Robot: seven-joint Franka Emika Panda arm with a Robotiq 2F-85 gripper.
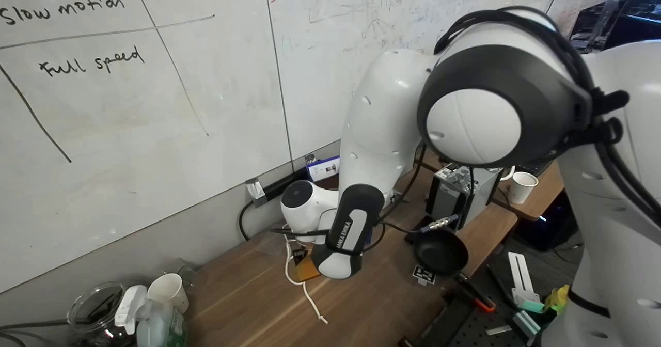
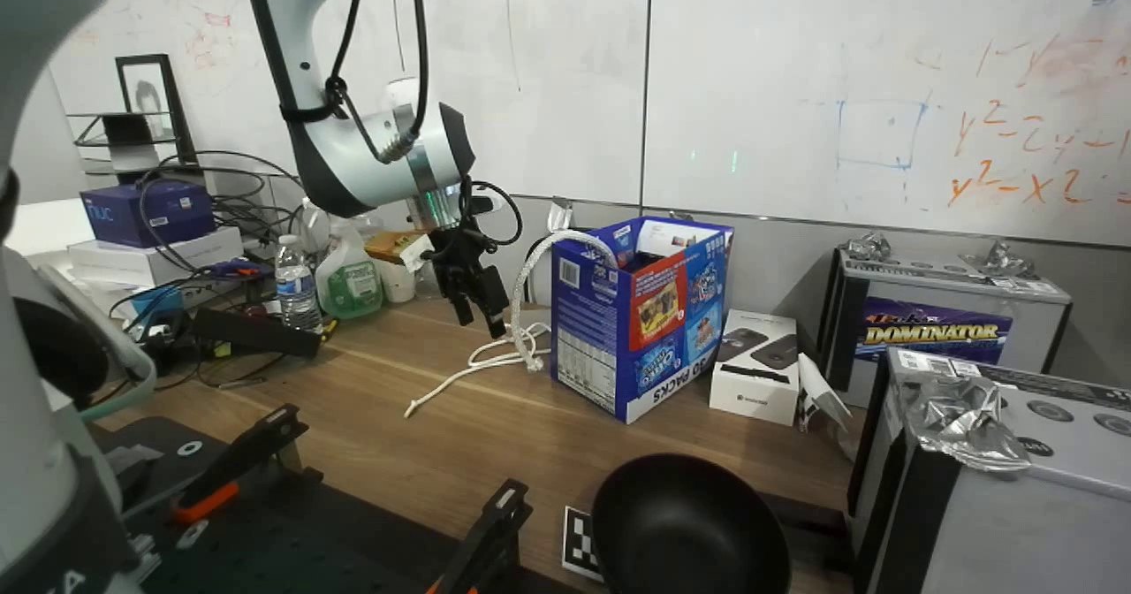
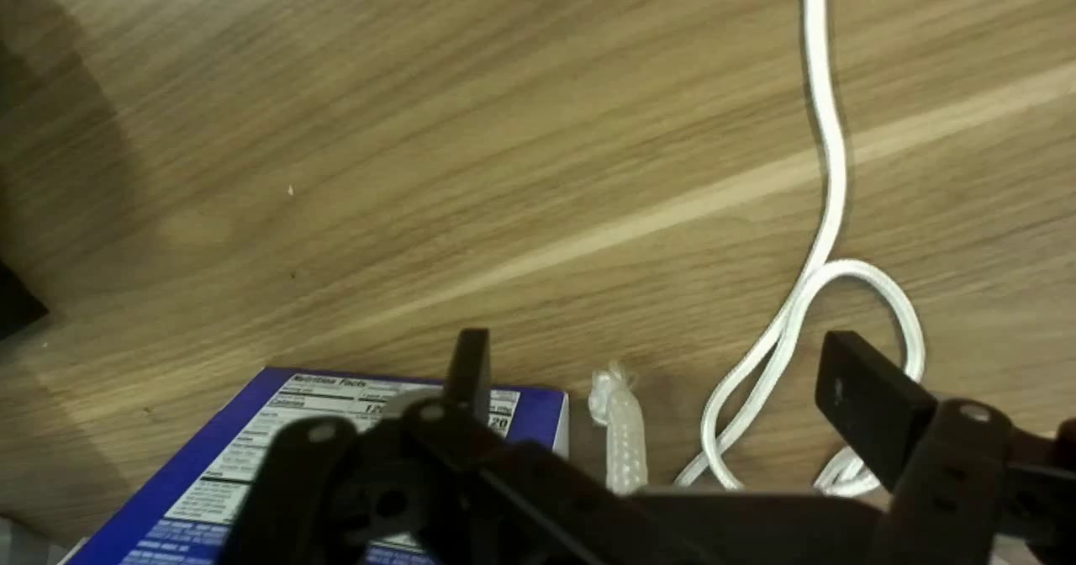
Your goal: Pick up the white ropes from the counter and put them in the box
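Likely step: grasp | gripper (image 2: pixel 481 323): fingers spread, holding nothing, above the counter (image 2: pixel 415 453) | thin rope (image 3: pixel 814 269): looped on counter beside the box (image 2: pixel 636 320); thick rope (image 2: pixel 521 286): arching over box rim | best: straddle thin rope's doubled strands, skirt box wall, pinch low

I have a whiteboard (image 2: pixel 574 90) behind the pincer (image 2: pixel 482 327); both exterior views show its handwriting (image 1: pixel 92 63) and ruled lines (image 1: pixel 156 27). In an exterior view, small green glints (image 2: pixel 733 163) sit on it, up and right of the pincer. Below the board I see grey wall (image 2: pixel 764 258), also behind the pincer. Lower than the pincer, I get wooden counter (image 1: pixel 552 267).
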